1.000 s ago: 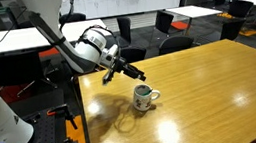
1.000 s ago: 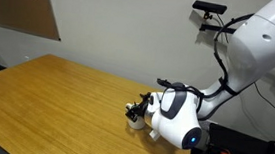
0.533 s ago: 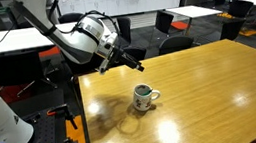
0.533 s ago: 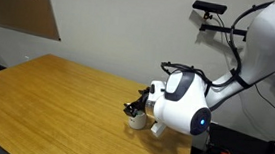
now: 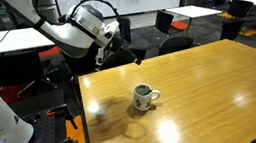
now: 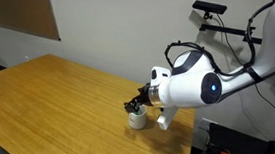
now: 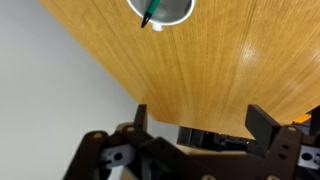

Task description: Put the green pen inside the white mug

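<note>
Two dark fingers (image 7: 262,125) of the gripper (image 7: 200,128) stand wide apart in the wrist view, with nothing between them but bare tabletop and the floor past its edge. In an exterior view the gripper (image 5: 132,54) hangs in the air above the wooden table (image 5: 216,89), higher than the white mug (image 5: 144,97), which stands upright on the wood with its handle turned toward the open part of the table. In an exterior view taken from another side, the gripper (image 6: 137,95) shows as a dark shape just above the mug (image 6: 134,118), and the arm's bulky white wrist (image 6: 182,86) fills the space beside it. At the top edge of the wrist view, the green pen (image 7: 150,12) sits inside the mug (image 7: 168,8), tilted, its shaft crossing the pale interior and its dark end poking over the rim. Behind the table, black chairs (image 5: 168,21) and white tables (image 5: 192,12) fill the room, and a cork board (image 6: 23,7) hangs on the wall.
</note>
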Controlling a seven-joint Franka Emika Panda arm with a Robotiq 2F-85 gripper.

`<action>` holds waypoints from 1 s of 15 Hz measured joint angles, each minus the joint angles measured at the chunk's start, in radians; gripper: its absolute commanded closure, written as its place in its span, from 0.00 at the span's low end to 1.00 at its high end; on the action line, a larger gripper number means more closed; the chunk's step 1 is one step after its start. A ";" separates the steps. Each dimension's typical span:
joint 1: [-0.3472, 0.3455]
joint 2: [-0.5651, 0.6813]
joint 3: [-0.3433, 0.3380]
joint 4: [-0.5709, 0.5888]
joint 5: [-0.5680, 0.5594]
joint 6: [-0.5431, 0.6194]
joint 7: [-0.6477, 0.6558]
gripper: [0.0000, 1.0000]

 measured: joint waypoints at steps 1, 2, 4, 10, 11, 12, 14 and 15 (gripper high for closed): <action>-0.005 -0.005 -0.009 -0.002 0.047 0.034 -0.058 0.00; -0.009 -0.008 -0.017 -0.007 0.097 0.068 -0.120 0.00; -0.017 -0.011 -0.033 -0.022 0.221 0.139 -0.265 0.00; -0.011 0.002 -0.052 -0.154 0.698 0.313 -0.762 0.00; -0.006 0.003 -0.046 -0.177 0.786 0.319 -0.843 0.00; 0.000 0.003 -0.037 -0.196 0.872 0.320 -0.919 0.00; 0.021 0.002 -0.011 -0.224 1.053 0.320 -1.067 0.00; 0.035 -0.001 0.005 -0.232 1.142 0.320 -1.133 0.00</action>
